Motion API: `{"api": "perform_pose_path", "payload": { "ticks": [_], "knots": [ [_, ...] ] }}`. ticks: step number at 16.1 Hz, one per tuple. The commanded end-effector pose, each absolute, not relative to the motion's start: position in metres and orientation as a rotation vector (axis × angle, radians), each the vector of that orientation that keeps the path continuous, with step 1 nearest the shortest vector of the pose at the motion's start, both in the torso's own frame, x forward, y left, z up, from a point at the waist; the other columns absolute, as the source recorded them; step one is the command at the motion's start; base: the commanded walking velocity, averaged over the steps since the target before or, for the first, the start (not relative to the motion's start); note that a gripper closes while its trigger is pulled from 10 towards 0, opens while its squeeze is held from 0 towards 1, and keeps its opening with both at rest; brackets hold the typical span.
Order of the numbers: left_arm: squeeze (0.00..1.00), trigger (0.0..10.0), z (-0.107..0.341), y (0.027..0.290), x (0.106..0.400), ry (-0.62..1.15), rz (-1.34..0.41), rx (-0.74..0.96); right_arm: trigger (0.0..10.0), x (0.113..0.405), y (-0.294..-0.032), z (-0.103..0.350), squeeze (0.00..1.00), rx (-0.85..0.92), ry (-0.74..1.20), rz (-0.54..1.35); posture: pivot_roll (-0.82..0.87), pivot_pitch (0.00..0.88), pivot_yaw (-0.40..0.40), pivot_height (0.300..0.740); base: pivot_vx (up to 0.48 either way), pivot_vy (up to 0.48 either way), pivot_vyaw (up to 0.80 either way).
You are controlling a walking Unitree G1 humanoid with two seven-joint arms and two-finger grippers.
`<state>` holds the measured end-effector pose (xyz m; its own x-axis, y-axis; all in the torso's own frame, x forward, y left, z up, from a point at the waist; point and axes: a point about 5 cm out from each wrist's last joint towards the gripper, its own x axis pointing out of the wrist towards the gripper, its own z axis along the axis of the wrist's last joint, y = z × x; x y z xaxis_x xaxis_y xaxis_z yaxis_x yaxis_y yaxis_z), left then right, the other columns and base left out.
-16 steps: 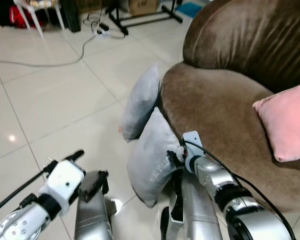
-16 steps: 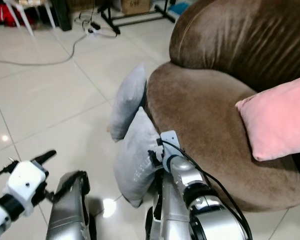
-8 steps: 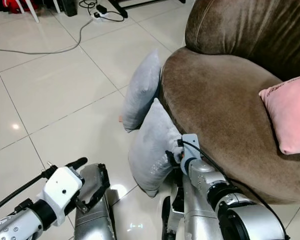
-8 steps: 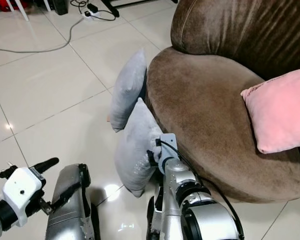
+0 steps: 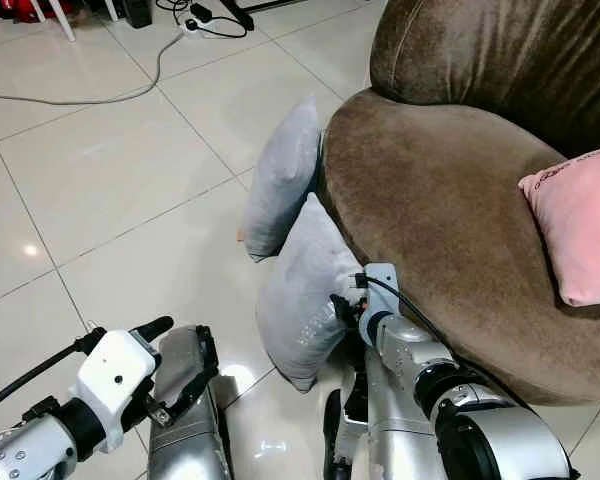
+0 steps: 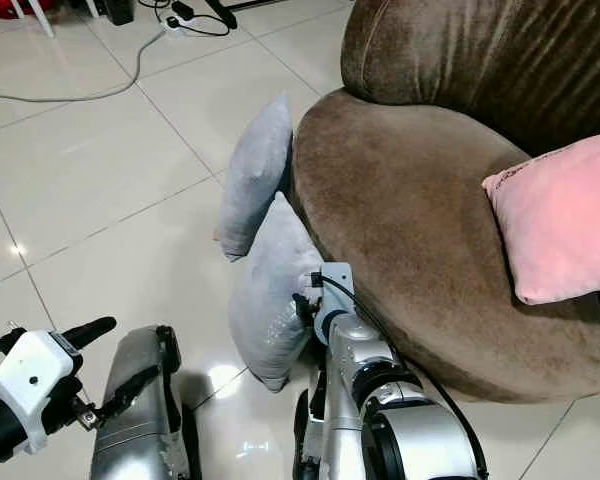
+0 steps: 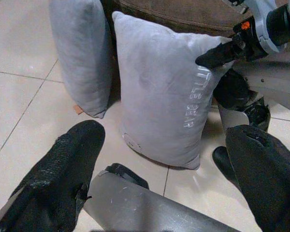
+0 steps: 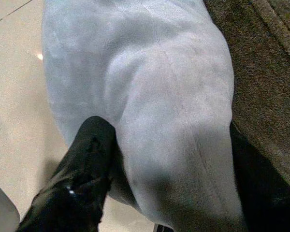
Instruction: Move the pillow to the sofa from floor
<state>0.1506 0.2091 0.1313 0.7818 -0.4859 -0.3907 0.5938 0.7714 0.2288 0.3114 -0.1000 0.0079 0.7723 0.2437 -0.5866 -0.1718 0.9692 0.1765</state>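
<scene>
Two grey pillows stand on the tiled floor, leaning on the brown sofa [image 5: 450, 200]. The near pillow [image 5: 302, 300] has white lettering on its face [image 7: 193, 99]. The far pillow [image 5: 285, 180] stands behind it. My right gripper [image 5: 342, 306] is at the near pillow's upper edge, open, one black finger [image 8: 84, 164] on each side of the fabric. The pillow rests on the floor. My left gripper [image 7: 164, 159] is open, low and short of the pillow, with its fingers spread wide.
A pink pillow [image 5: 580, 225] lies on the sofa seat at the right. A grey cable [image 5: 80, 100] and a power strip [image 5: 195, 25] lie on the tiles at the back left. My own silver legs [image 5: 185, 420] fill the foreground.
The camera has tilted down slightly. My right gripper has stayed at the near pillow's edge. My left wrist has sunk a little.
</scene>
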Motion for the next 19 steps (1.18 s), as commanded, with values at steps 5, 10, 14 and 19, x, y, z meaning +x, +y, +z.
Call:
{"api": "perform_pose_path", "payload": {
  "ticks": [5, 10, 14, 19],
  "knots": [
    [0.00, 10.0, 0.134, 0.207, 0.146, 0.330, -0.607, 0.346, 0.0, 0.305, -0.096, 0.001, 0.00, 0.115, 0.679, 0.265, 0.19, 0.234, -0.090, 0.512, 0.000, 0.000, 0.00],
    [0.00, 10.0, 0.134, 0.206, 0.148, 0.328, -0.605, 0.346, 0.0, 0.305, -0.093, 0.002, 0.00, 0.109, 0.679, 0.287, 0.19, 0.227, -0.094, 0.512, 0.000, 0.000, 0.00],
    [0.00, 10.0, 0.133, 0.205, 0.150, 0.322, -0.600, 0.344, 0.0, 0.304, -0.091, 0.002, 0.00, 0.107, 0.682, 0.301, 0.19, 0.210, -0.097, 0.512, 0.000, 0.000, 0.00],
    [0.00, 10.0, 0.127, 0.202, 0.160, 0.284, -0.537, 0.336, 0.0, 0.313, -0.086, 0.015, 0.00, 0.206, 0.613, 0.367, 0.19, 0.091, -0.119, 0.512, 0.000, 0.000, 0.00]
  ]
}}
